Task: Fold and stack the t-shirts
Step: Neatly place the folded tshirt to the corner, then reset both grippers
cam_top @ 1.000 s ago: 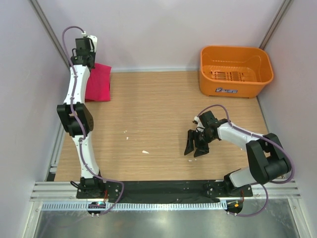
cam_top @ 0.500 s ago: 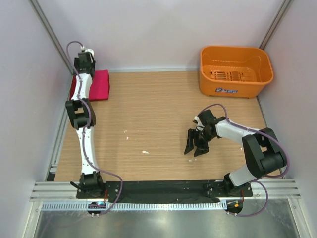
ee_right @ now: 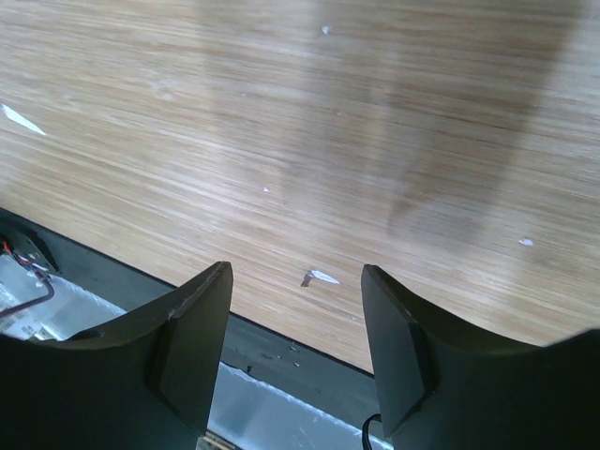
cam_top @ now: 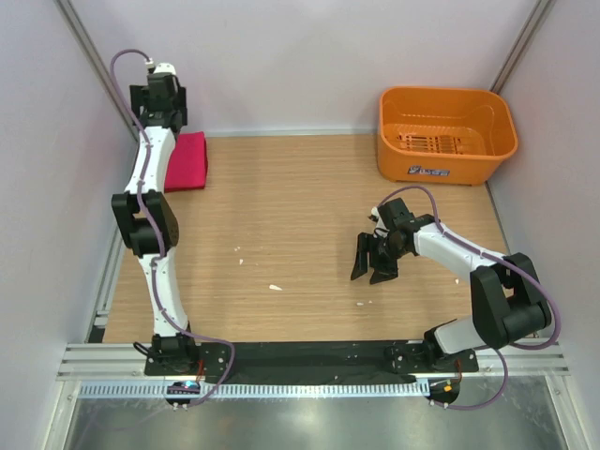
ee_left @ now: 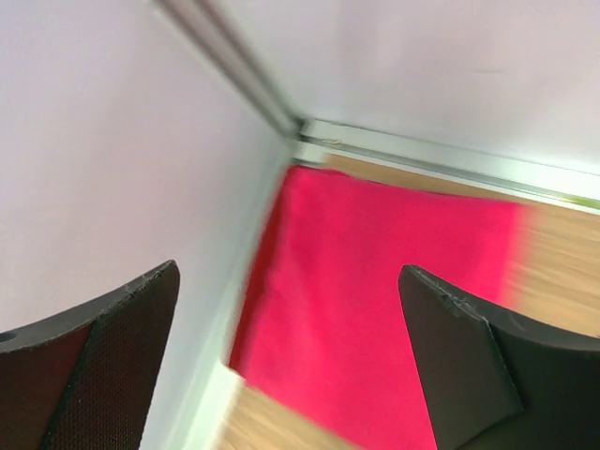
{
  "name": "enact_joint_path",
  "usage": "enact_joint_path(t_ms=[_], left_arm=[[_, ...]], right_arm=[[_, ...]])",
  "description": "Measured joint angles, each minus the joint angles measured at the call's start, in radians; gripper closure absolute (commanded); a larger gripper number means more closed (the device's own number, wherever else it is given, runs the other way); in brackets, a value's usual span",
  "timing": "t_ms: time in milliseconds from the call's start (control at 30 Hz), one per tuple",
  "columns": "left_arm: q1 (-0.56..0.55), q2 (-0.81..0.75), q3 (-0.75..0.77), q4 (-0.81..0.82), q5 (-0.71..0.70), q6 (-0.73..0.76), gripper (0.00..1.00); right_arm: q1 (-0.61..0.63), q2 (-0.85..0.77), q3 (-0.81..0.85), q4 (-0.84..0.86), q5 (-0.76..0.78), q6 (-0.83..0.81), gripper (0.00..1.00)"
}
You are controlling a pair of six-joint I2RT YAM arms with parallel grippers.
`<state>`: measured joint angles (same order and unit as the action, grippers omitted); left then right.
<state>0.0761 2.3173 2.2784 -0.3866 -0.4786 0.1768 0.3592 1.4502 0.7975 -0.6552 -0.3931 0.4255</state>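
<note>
Left arm [cam_top: 150, 178] outstretched — left pincer [ee_left: 289, 270] spread above t-shirts [ee_left: 375, 309]; right pincer [ee_right: 295, 270] spread, angled down.

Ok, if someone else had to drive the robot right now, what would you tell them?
Left gripper: jaws wide open, holding nothing, above the folded t-shirts in the far left corner.
Right gripper: jaws open, holding nothing, over bare table.
Done: pink-red cloth lies folded flat; one tee or two stacked, I cannot tell.
To do: no loose shirt in view; check the pile, then probably pull both arms back.
</note>
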Motion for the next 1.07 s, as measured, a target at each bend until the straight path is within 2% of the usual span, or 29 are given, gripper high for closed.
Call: enact_joint_path(t_ms=[133, 300, 433, 467, 633, 800, 933, 1067], left_arm=[[-0.138, -0.230, -0.168, -0.089, 0.092, -0.175, 0.00], [-0.391, -0.629, -0.684, -0.094, 0.319, -0.483, 0.00], [-0.592, -0.848, -1.006, -0.042, 0.432, -0.698, 0.00], [-0.635, -0.899, -1.090, -0.009, 0.455, -0.749, 0.00], [-0.834, -1.124, -1.461, 0.117, 0.545, -0.997, 0.00], [-0.909, -1.409, -1.796, 0.349, 0.577, -1.230, 0.00], [-0.944, -1.661, -2.052, 0.535, 0.569, -1.416, 0.00], [-0.953, -1.968, -2.224, 0.604, 0.547, -1.562, 0.00]], right_arm=[[-0.001, -0.050, 0.020, -0.008, 0.021, 0.008, 0.34], [-0.001, -0.140, 0.022, -0.002, 0.042, 0.042, 0.27], [-0.002, -0.193, 0.000, 0.020, 0.064, 0.077, 0.11], [-0.003, -0.205, -0.014, 0.029, 0.071, 0.090, 0.00], [-0.018, -0.265, -0.092, 0.043, 0.107, 0.135, 0.00], [-0.029, -0.357, -0.184, 0.082, 0.111, 0.166, 0.00], [-0.029, -0.468, -0.327, 0.156, 0.088, 0.232, 0.00], [-0.034, -0.573, -0.476, 0.282, 0.019, 0.336, 0.00]])
